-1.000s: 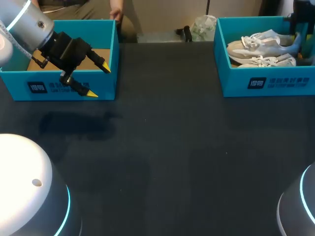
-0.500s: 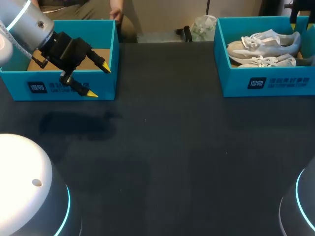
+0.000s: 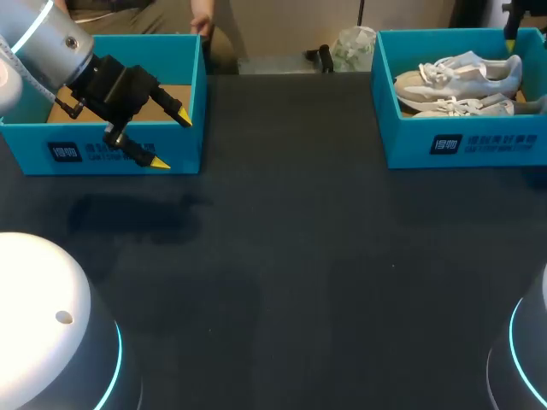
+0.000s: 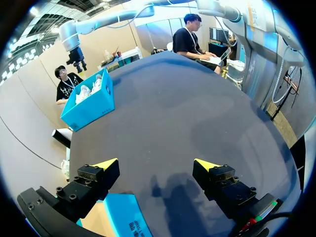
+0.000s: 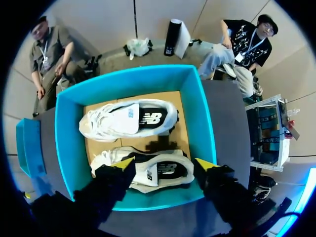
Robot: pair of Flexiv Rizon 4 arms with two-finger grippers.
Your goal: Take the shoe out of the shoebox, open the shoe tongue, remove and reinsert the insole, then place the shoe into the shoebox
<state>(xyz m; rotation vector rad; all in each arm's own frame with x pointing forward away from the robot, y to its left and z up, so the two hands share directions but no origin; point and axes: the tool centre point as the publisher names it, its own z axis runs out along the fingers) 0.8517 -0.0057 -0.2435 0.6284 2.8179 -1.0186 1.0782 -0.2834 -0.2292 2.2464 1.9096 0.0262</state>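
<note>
Left shoebox (image 3: 128, 152): teal, at the tabletop's far left corner; bare cardboard floor, no shoe seen in it.
Left gripper (image 3: 173, 141): poised over that box's near right corner; fingers spread, nothing between them.
Tabletop (image 3: 282, 256): dark, matte.
Right shoebox (image 3: 461, 141): teal, at the far right corner; holds two white sneakers side by side.
Far sneaker (image 5: 129, 120): lies along the box floor, opening up, insole in place.
Near sneaker (image 5: 148, 170): against the box's near wall, directly below the right gripper, insole in place.
Right gripper (image 5: 165, 164): high above the box; fingers spread wide, holding nothing.
Step in hand: undecided; sneakers boxed under a raised gripper suit both a descent to lift one out and a withdrawal after putting one back.
Room: beige walls and seated people beyond the table's edges.
</note>
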